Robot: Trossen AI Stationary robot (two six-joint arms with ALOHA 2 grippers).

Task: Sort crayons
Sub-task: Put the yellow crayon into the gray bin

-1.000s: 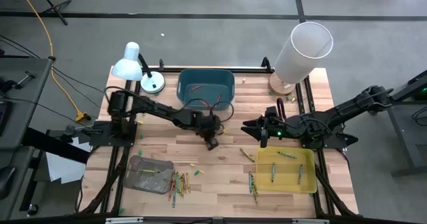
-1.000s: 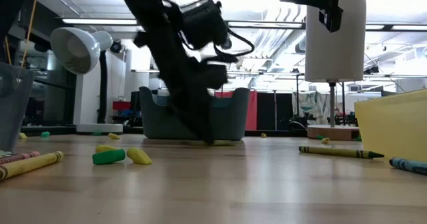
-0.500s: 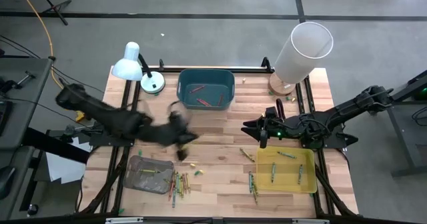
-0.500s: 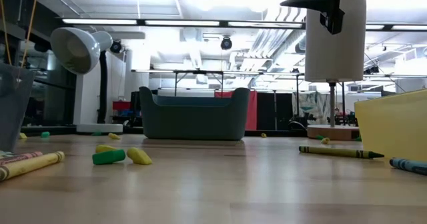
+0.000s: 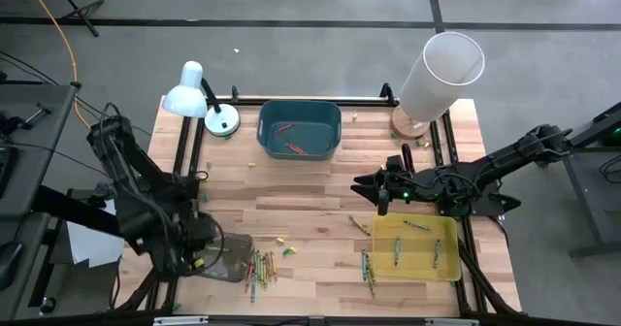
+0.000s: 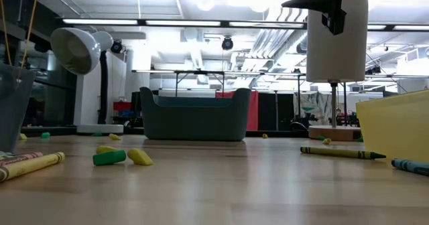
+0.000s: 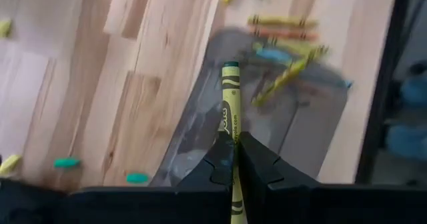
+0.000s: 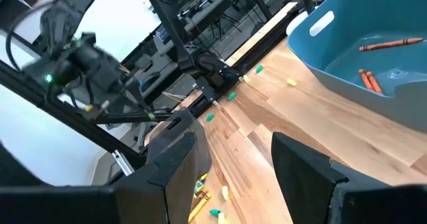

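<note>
My left gripper (image 5: 200,257) hangs over the grey tray (image 5: 233,265) at the table's near left, shut on a yellow-wrapped crayon with a green tip (image 7: 229,104). The tray (image 7: 313,124) holds a single yellow-green crayon (image 7: 285,77). My right gripper (image 5: 361,184) waits open above the table's middle right, with nothing between its fingers (image 8: 233,164). Red crayons (image 5: 291,148) lie in the teal bin (image 5: 330,117). Green crayons (image 5: 415,225) lie in the yellow tray (image 5: 448,268). Loose crayons (image 5: 260,267) lie on the wood beside the grey tray. My left gripper pinches the crayon's lower part (image 7: 231,141) between its two fingers. The crayon runs along the fingers and sticks out past their tips, green tip foremost. The fingers slant steeply down from above. The crayon is lifted clear, over the grey tray.
A white desk lamp (image 5: 194,91) stands at the far left and a lamp with a white cylindrical shade at the far right. More loose crayons (image 5: 367,265) lie left of the yellow tray. Small crayon bits (image 6: 120,156) are scattered on the wood.
My left arm has swung from the table's middle, just in front of the teal bin, toward the near left edge and risen; its gripper now hangs over the grey tray. It has left the low view.
</note>
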